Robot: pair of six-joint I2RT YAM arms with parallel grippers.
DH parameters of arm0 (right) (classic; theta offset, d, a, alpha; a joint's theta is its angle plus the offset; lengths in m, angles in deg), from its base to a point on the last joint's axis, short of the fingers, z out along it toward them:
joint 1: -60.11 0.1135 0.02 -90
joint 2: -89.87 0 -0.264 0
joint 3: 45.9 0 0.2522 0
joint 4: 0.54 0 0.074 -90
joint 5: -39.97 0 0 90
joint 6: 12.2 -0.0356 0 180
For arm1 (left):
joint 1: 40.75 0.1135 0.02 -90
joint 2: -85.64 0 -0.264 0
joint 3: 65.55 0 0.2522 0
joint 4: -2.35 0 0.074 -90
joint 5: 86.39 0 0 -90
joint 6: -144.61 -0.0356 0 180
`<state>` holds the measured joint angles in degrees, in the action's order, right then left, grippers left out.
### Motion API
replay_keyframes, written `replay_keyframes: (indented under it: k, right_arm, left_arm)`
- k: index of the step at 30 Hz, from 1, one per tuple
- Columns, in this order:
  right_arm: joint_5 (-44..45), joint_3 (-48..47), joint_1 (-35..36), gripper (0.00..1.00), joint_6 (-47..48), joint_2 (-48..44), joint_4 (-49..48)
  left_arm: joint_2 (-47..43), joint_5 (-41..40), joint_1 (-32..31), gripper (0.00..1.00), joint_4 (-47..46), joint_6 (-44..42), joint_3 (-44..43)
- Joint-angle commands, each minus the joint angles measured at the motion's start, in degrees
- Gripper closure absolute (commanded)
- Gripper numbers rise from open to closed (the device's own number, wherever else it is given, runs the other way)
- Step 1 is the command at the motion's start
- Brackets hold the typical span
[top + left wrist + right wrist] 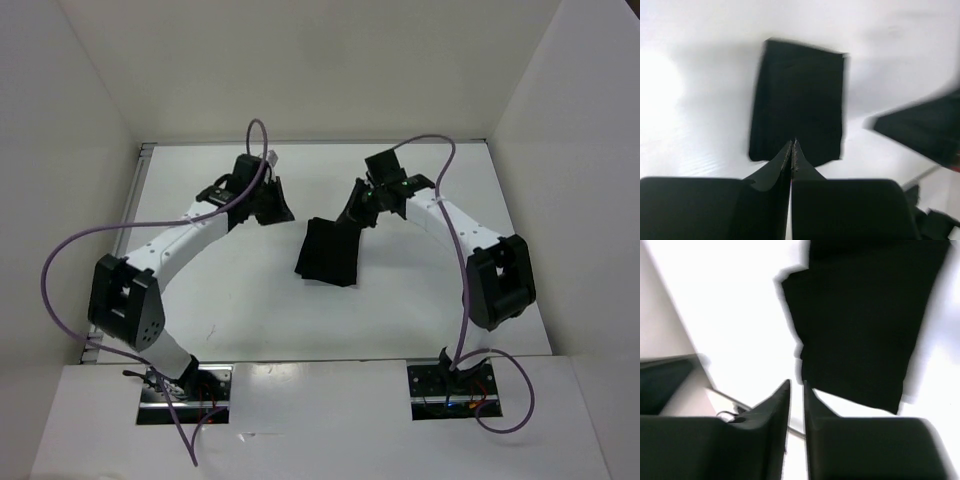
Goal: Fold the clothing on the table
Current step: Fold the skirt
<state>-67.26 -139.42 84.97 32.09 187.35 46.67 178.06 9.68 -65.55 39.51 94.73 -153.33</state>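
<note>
Left tool, seemingly closed, above glossy table

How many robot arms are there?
2. The left arm reaches over the left of the table; the right arm reaches over its right, near the black clothing. None seems hidden.

Open table, seemingly, nearside of clothing

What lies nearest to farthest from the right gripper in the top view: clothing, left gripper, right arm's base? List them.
1. clothing, right beside it, mid-table.
2. left gripper, across to the left.
3. right arm's base, at the near edge.
</note>
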Motion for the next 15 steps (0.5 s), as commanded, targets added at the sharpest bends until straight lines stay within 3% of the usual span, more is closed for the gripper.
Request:
replay_keyframes:
  k: [1,7,9,13,15]
  right_arm:
    - [2.99,7.23,0.45,0.85,-0.17,-0.35,-0.04]
    - [4.31,7.97,0.45,0.83,0.98,2.20,-0.67]
    - [4.31,7.44,0.45,0.75,1.59,3.68,-0.67]
    - [5.63,5.68,-0.07,0.75,2.21,4.83,-0.14]
    - [6.15,4.98,-0.08,0.75,2.91,6.67,-0.14]
  left_arm:
    - [-3.21,11.22,0.63,0.97,0.17,-4.61,-1.84]
    - [-1.64,24.42,-0.78,0.97,-9.77,-3.29,7.56]
    - [-1.10,24.95,-1.39,0.84,-9.77,-3.29,8.44]
    - [-1.10,21.54,-1.39,0.56,-9.77,-3.90,12.22]
    - [-1.10,20.05,-1.39,0.48,-9.77,-3.91,15.20]
